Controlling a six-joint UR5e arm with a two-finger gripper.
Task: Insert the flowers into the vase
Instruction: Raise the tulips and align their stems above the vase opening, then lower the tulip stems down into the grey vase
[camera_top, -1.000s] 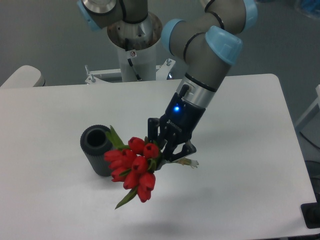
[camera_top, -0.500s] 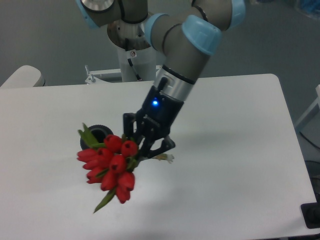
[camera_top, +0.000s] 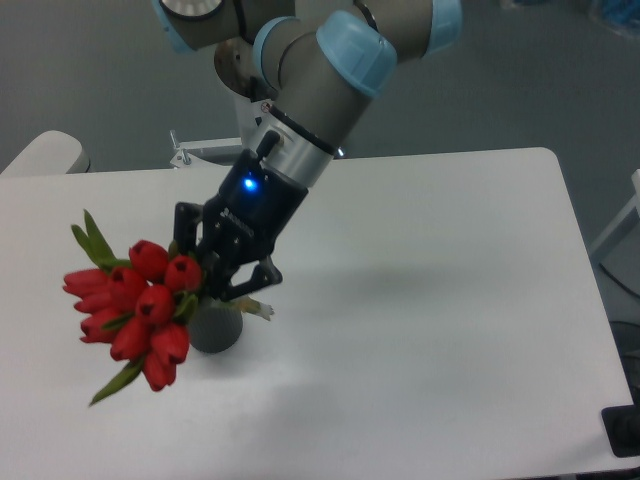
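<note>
A bunch of red tulip flowers with green leaves hangs in the air at the left, heads pointing left and down. My gripper is shut on the stems, whose pale ends stick out to the right of the fingers. The dark grey vase stands on the white table right under the gripper. Only its lower side shows; the rim is hidden behind the gripper and the bunch. The flowers are outside the vase, to its left.
The arm's base stands at the table's back edge. A pale rounded object lies at the far left edge. A dark object sits at the bottom right corner.
The gripper has carried the bunch to the left and slightly up. It now covers the top of the vase, which was earlier visible to the left of the flowers.
</note>
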